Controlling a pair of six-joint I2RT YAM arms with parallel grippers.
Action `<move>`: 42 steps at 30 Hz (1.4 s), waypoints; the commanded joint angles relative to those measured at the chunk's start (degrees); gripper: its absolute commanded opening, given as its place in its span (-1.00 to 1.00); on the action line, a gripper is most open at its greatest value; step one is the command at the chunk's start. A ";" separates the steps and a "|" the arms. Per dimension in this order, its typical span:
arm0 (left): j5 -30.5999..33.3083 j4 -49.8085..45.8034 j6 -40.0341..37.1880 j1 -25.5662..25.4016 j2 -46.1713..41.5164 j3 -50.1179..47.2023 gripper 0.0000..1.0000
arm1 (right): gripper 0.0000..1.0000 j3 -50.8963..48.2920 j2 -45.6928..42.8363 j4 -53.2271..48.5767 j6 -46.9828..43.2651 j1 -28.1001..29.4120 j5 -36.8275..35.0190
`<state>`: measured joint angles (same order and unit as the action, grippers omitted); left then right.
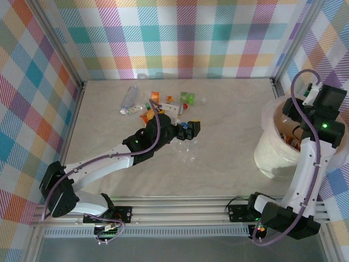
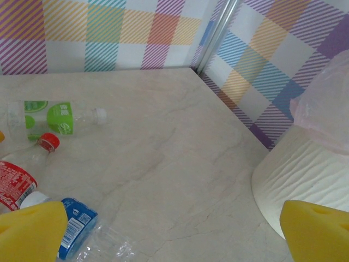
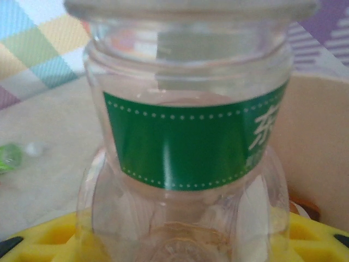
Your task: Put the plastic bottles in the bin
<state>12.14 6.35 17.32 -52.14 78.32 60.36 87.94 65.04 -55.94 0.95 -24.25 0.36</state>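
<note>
Over the bin (image 1: 271, 148), my right gripper (image 1: 312, 94) is shut on a clear plastic bottle with a dark green label (image 3: 191, 142). Its yellow fingers (image 3: 38, 240) clamp the bottle's lower body, and the bin's cream inner wall (image 3: 319, 158) is behind it. My left gripper (image 1: 188, 130) hangs open at mid-table, its yellow fingertips (image 2: 30, 232) wide apart over bare table. Beside them lie a blue-labelled bottle (image 2: 76, 226), a red-labelled bottle with a red cap (image 2: 19, 177) and a light-green-labelled one (image 2: 54, 115). Several more bottles (image 1: 155, 103) are scattered at the back.
The bin's ribbed outer wall (image 2: 305, 174) and its translucent liner (image 2: 327, 103) stand to the right of my left gripper. Checkered walls and a metal corner post (image 2: 215, 35) close off the back. A crushed clear bottle (image 1: 188, 153) lies mid-table.
</note>
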 commanded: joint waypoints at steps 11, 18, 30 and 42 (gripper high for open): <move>0.52 -2.45 6.11 1.32 5.59 6.52 1.00 | 0.02 -1.69 2.93 -7.14 -0.25 -1.23 -2.46; 0.69 -2.99 7.36 1.56 5.90 6.19 1.00 | 0.22 -4.13 2.95 -4.49 0.72 -1.24 1.72; 0.69 -3.51 8.95 1.95 7.11 6.18 1.00 | 0.63 -5.31 1.15 -1.54 2.47 -1.24 1.13; 1.80 -5.00 10.43 2.39 7.93 6.33 1.00 | 0.75 -6.49 -2.86 1.69 3.69 -1.24 -0.36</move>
<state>12.99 2.83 26.44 -50.59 85.78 65.32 82.04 64.03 -56.40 3.62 -25.17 0.43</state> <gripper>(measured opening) 0.998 0.872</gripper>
